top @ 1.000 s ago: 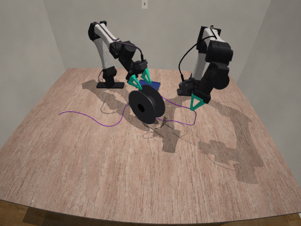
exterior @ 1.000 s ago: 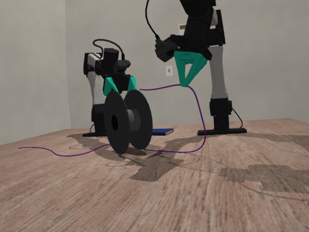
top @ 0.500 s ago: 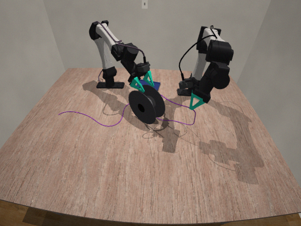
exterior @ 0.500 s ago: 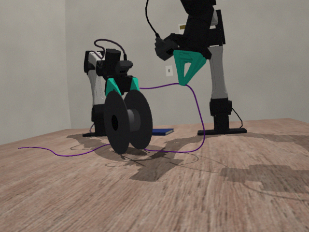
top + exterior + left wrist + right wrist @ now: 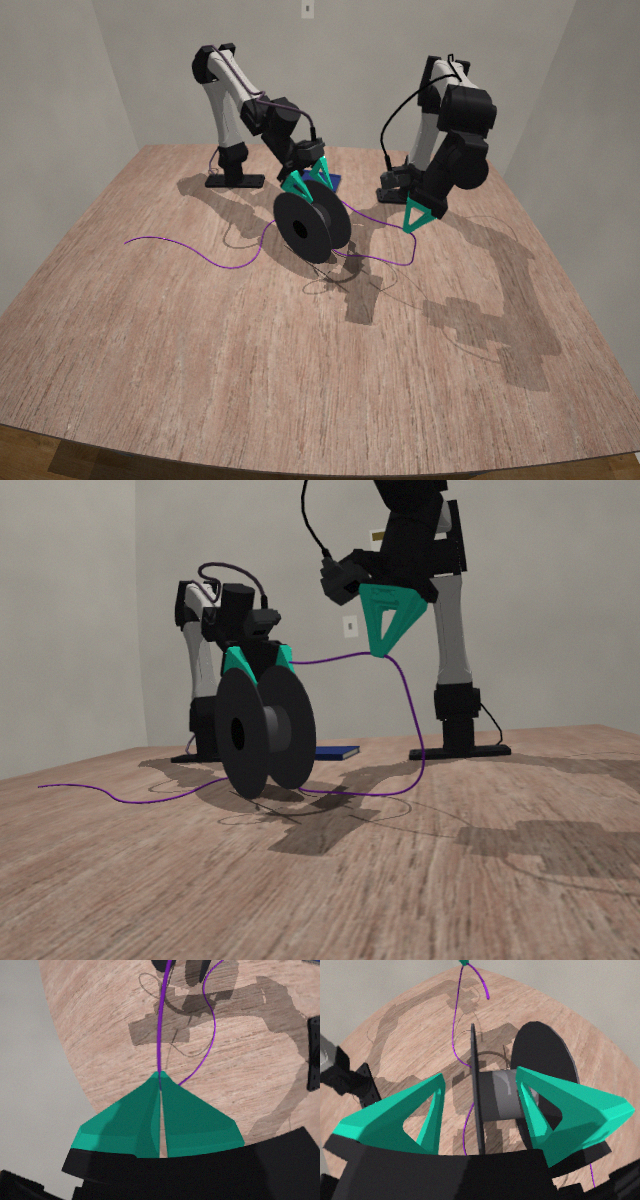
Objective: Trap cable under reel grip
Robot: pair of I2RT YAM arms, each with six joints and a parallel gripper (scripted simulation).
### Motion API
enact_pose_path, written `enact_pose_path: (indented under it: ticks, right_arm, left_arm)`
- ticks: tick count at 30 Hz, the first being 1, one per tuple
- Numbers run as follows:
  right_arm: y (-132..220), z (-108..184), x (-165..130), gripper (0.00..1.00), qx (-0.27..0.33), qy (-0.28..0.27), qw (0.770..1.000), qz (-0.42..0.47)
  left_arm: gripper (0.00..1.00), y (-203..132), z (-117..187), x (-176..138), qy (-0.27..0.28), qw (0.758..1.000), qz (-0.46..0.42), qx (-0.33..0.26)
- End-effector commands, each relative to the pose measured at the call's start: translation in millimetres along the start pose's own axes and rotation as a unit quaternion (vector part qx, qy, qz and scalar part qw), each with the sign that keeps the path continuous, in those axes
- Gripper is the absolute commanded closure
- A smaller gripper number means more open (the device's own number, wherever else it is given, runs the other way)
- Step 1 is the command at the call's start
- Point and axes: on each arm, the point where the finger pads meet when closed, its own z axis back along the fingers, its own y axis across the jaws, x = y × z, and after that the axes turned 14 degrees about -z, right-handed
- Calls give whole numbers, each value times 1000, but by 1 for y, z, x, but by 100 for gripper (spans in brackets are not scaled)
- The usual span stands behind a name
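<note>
The black reel (image 5: 312,245) (image 5: 249,771) (image 5: 502,1095) stands upright on the table. My left gripper (image 5: 408,230) (image 5: 379,655) (image 5: 160,1077) (image 5: 464,963) is shut on the purple cable (image 5: 230,268) (image 5: 372,794) (image 5: 159,1045) (image 5: 453,1035) near one end, above the table. The short end sticks out towards the reel; the rest loops down and passes beneath it. My right gripper (image 5: 321,195) (image 5: 275,677) (image 5: 479,1075) is open at the reel's top. Its fingers straddle the flange nearer the left arm, one finger over the gap between flanges. Contact with reel or cable end is unclear.
A blue book (image 5: 334,181) (image 5: 336,752) lies behind the reel. The cable's other end lies on the table on the far side of the reel from the left arm. The table's front edge (image 5: 289,471) is well away from the reel.
</note>
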Motion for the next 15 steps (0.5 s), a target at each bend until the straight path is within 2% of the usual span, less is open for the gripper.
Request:
enact_pose_path:
  ticks: [1,15]
  right_arm:
    - [8,-1,24,29,6,-30,1000,1]
    - [8,1,25,29,6,-31,999,2]
  left_arm:
    - [100,9,17,2,3,1000,-6,24]
    - [100,7,19,9,4,1000,-1,29]
